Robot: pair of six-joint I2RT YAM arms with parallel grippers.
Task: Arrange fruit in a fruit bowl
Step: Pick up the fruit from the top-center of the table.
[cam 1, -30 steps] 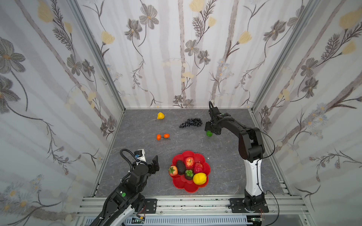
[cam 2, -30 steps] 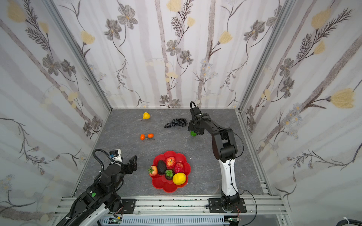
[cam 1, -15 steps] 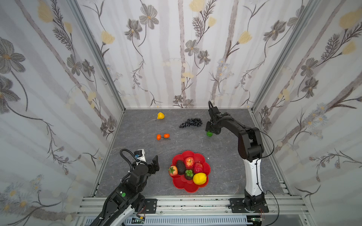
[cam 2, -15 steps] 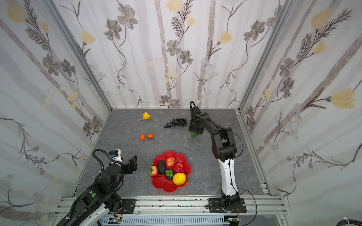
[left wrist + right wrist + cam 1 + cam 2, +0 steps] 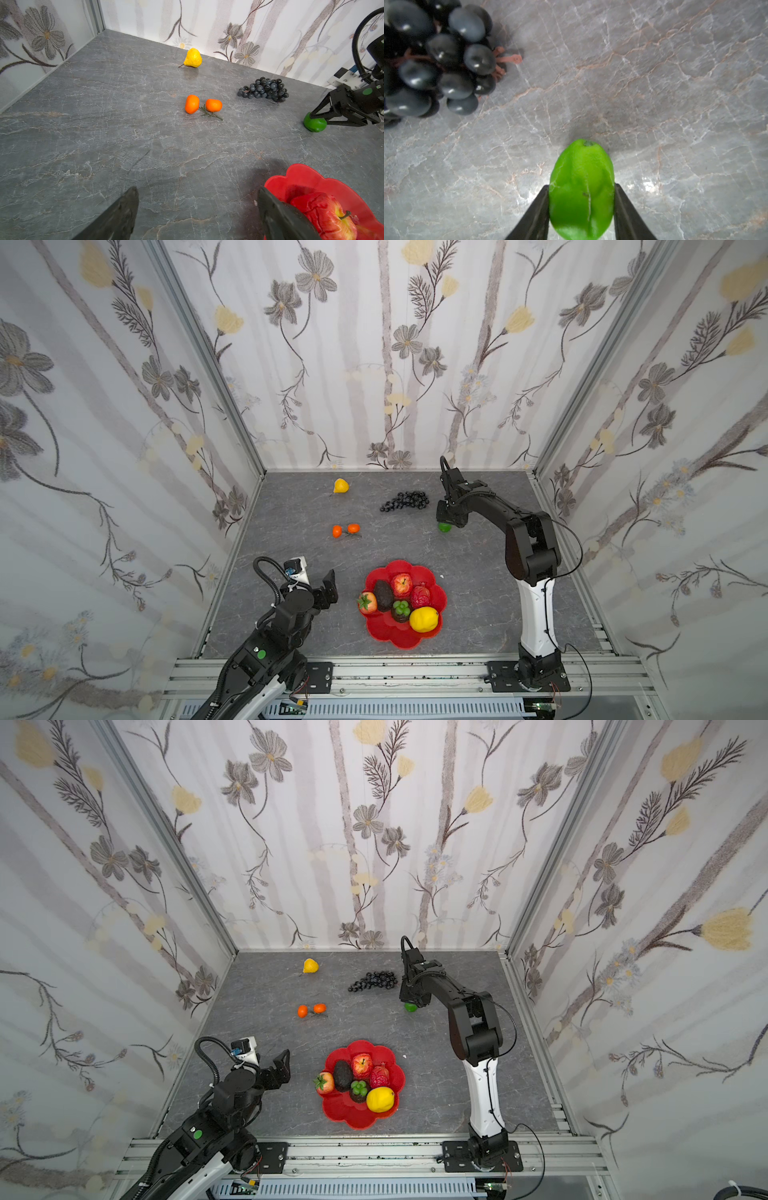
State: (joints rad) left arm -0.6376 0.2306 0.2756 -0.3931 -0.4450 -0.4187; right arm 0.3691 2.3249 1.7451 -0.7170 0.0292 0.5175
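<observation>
My right end effector [image 5: 581, 186] is clamped on the green fruit [image 5: 582, 162], one finger pressed to each side, and the fruit rests on the worktop [image 5: 291, 556] just beside the grapes [image 5: 405, 501]. My left end effector [image 5: 197, 193] hovers beside the fruit bowl [image 5: 390, 635] with fingers wide apart, holding nothing. Six pieces lie in the bowl, among them the apple [image 5: 402, 585], strawberry [image 5: 367, 602], avocado [image 5: 384, 595] and lemon [image 5: 423, 619]. I judge the task over half done: the green fruit, grapes, pear [image 5: 340, 486] and oranges [image 5: 345, 529] remain outside.
</observation>
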